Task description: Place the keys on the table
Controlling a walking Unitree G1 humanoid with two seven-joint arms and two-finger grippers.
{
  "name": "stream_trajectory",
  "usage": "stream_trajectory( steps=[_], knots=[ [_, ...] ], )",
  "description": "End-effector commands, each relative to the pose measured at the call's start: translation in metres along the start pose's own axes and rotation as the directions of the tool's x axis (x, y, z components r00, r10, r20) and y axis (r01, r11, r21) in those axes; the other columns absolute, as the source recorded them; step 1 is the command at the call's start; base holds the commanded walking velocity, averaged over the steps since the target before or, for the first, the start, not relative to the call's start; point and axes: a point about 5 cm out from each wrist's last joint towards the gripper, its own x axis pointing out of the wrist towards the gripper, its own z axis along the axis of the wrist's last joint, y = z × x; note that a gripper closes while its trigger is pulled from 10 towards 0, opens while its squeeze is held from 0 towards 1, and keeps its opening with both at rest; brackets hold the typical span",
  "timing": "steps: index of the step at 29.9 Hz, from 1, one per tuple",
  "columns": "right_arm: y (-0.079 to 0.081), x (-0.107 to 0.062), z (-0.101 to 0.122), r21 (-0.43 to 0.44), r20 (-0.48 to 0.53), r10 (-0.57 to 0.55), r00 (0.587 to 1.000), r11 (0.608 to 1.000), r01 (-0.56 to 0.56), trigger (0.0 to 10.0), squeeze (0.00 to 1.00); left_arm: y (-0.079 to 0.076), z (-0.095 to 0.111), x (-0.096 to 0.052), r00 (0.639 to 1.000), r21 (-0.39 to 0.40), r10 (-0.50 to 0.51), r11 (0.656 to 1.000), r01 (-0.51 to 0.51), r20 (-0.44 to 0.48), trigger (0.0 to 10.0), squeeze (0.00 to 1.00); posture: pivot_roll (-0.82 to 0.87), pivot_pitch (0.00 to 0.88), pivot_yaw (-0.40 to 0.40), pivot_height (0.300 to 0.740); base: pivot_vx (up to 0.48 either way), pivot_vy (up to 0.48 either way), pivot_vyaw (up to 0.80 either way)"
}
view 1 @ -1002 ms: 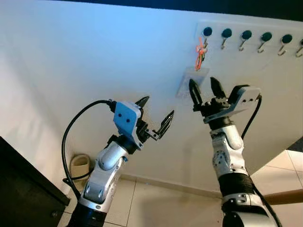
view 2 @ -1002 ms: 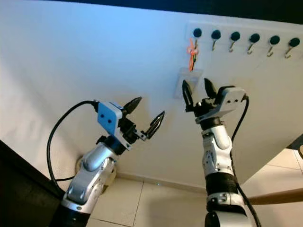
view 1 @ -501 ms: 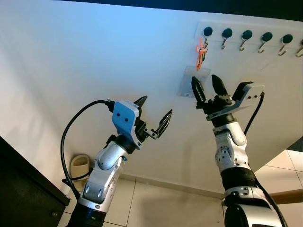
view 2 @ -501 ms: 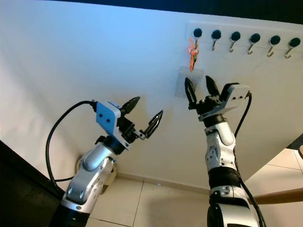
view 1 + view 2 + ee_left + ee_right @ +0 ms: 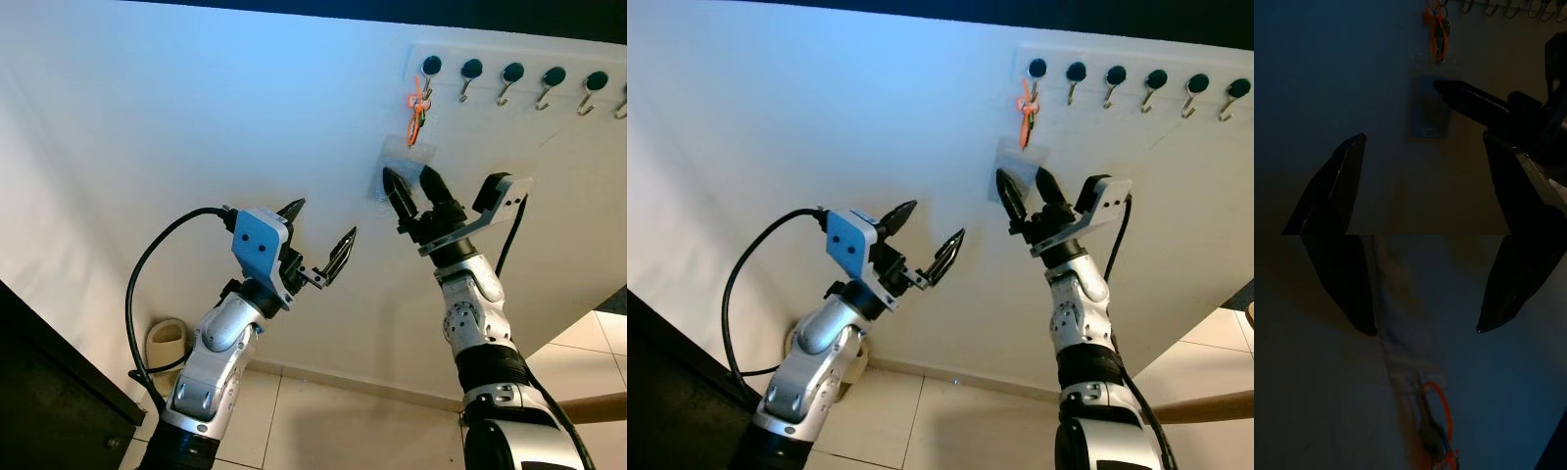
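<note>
Both arms reach up toward a white wall (image 5: 147, 117), where the keys (image 5: 416, 110) hang on an orange loop from the first hook (image 5: 428, 70) of a row of dark-knobbed hooks (image 5: 511, 76). A clear card sleeve (image 5: 394, 164) hangs below the keys, flat against the wall.

The right hand (image 5: 412, 194) is raised just under the keys, its two black fingers spread apart and holding nothing, with the tips at the lower part of the sleeve. In the dim right wrist view, the sleeve (image 5: 1400, 347) runs up between the parted fingers (image 5: 1347, 289), and the orange loop of the keys (image 5: 1437, 426) lies beyond the tips; whether a finger touches the sleeve cannot be told.

The left hand (image 5: 321, 238) is held lower and well to the left of the keys, away from the wall rack, its fingers also released and empty. A black cable (image 5: 157, 264) loops from its blue wrist block (image 5: 259, 242) down past the arm. The dark left wrist view looks up the wall at the keys (image 5: 1438, 27), the sleeve (image 5: 1431, 105) and one finger of the right hand (image 5: 1469, 100) lying across the sleeve's edge.

Below, pale floor tiles (image 5: 323, 431) meet the wall, a dark cabinet (image 5: 49, 392) stands at the left, and a small round pale object (image 5: 167, 343) sits at the foot of the wall.
</note>
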Motion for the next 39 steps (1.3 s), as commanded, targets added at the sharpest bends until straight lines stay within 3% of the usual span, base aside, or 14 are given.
stream_trajectory(
  steps=[1, 10, 16, 30, 31, 34, 35, 36, 37, 38, 39],
  knots=[
    [0.002, -0.003, -0.004, 0.023, -0.015, 0.019, 1.000, 1.000, -0.019, 10.0, 0.00, -0.004, -0.005, 0.001, 1.000, -0.018, -0.012, 1.000, 0.012, -0.020, 10.0, 0.00, 0.05, 0.126, -0.020, 0.740, 0.000, 0.000, 0.00],
    [0.003, -0.002, -0.007, 0.030, -0.040, 0.044, 0.998, 0.999, -0.043, 10.0, 0.00, -0.004, -0.005, 0.001, 1.000, -0.014, -0.012, 1.000, 0.012, -0.019, 10.0, 0.00, 0.05, 0.122, -0.019, 0.740, 0.000, 0.000, 0.00],
    [-0.004, 0.001, -0.008, -0.033, -0.079, -0.016, 0.997, 0.999, 0.014, 10.0, 0.00, -0.003, -0.005, 0.002, 1.000, -0.013, -0.010, 1.000, 0.010, -0.020, 10.0, 0.00, 0.05, 0.123, -0.018, 0.740, 0.000, 0.000, 0.00],
    [-0.003, 0.017, -0.007, -0.086, -0.100, -0.015, 0.995, 0.996, 0.007, 10.0, 0.00, -0.001, -0.005, 0.002, 1.000, -0.009, 0.000, 1.000, 0.000, -0.021, 10.0, 0.00, 0.05, 0.127, -0.020, 0.740, 0.000, 0.000, 0.00],
    [-0.002, 0.018, -0.008, -0.088, -0.105, -0.007, 0.994, 0.996, -0.002, 8.7, 0.00, -0.001, -0.005, 0.002, 1.000, -0.008, 0.002, 1.000, -0.002, -0.019, 10.0, 0.00, 0.05, 0.126, -0.020, 0.740, 0.000, 0.000, 0.00],
    [0.000, 0.019, -0.010, -0.092, -0.123, 0.010, 0.992, 0.996, -0.021, 7.0, 0.00, 0.000, -0.004, 0.003, 1.000, -0.006, 0.007, 1.000, -0.007, -0.015, 10.0, 0.00, 0.05, 0.127, -0.021, 0.740, 0.000, 0.000, 0.00],
    [0.001, 0.019, -0.011, -0.092, -0.125, 0.013, 0.992, 0.995, -0.024, 5.8, 0.00, 0.000, -0.004, 0.003, 1.000, -0.005, 0.007, 1.000, -0.007, -0.014, 10.0, 0.00, 0.05, 0.126, -0.022, 0.740, 0.000, 0.000, 0.00],
    [0.001, 0.019, -0.011, -0.092, -0.125, 0.013, 0.992, 0.995, -0.024, 5.8, 0.00, 0.000, -0.004, 0.003, 1.000, -0.005, 0.007, 1.000, -0.007, -0.014, 10.0, 0.00, 0.05, 0.126, -0.022, 0.740, 0.000, 0.000, 0.00],
    [0.001, 0.020, -0.011, -0.093, -0.126, 0.014, 0.992, 0.995, -0.026, 4.5, 0.00, 0.000, -0.004, 0.003, 1.000, -0.005, 0.007, 1.000, -0.007, -0.013, 10.0, 0.00, 0.05, 0.127, -0.022, 0.740, 0.000, 0.000, 0.00],
    [0.001, 0.020, -0.011, -0.093, -0.126, 0.014, 0.992, 0.995, -0.026, 4.5, 0.00, 0.000, -0.004, 0.003, 1.000, -0.005, 0.007, 1.000, -0.007, -0.013, 10.0, 0.00, 0.05, 0.127, -0.022, 0.740, 0.000, 0.000, 0.00],
    [0.001, 0.020, -0.010, -0.097, -0.123, 0.018, 0.992, 0.995, -0.030, 2.1, 0.00, 0.000, -0.004, 0.003, 1.000, -0.005, 0.007, 1.000, -0.007, -0.012, 10.0, 0.00, 0.05, 0.129, -0.021, 0.740, 0.000, 0.000, 0.00]
  ],
)
